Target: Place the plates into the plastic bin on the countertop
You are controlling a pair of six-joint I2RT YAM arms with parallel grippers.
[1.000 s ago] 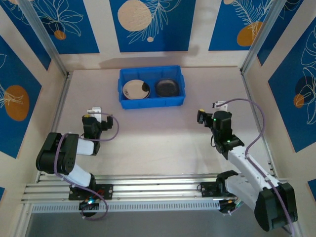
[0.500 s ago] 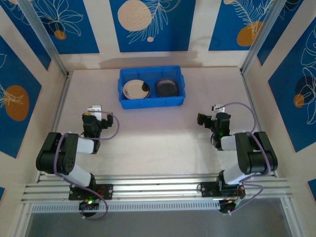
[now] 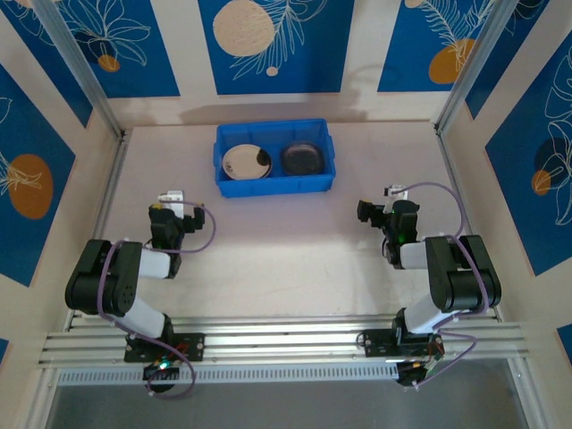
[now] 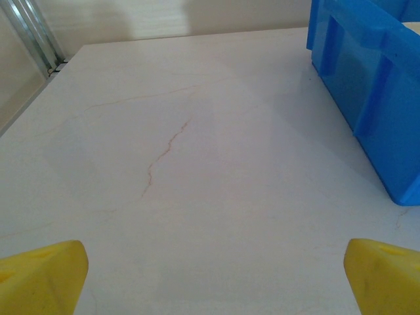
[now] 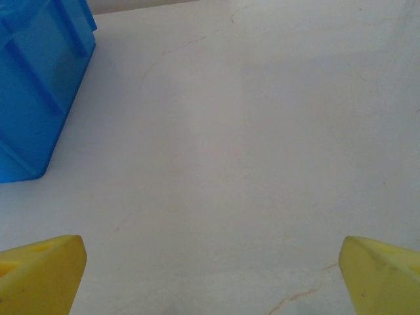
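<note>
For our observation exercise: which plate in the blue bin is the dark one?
The right-hand plate, nearly black; the left plate is cream.

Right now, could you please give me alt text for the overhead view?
A blue bin at the back of a beige countertop holds a cream plate and a dark plate. Both arms sit folded in front, left gripper and right gripper empty.

blue bin (image 3: 274,186) on countertop (image 3: 286,241) holds cream plate (image 3: 243,163), dark plate (image 3: 303,159), side by side.
</note>
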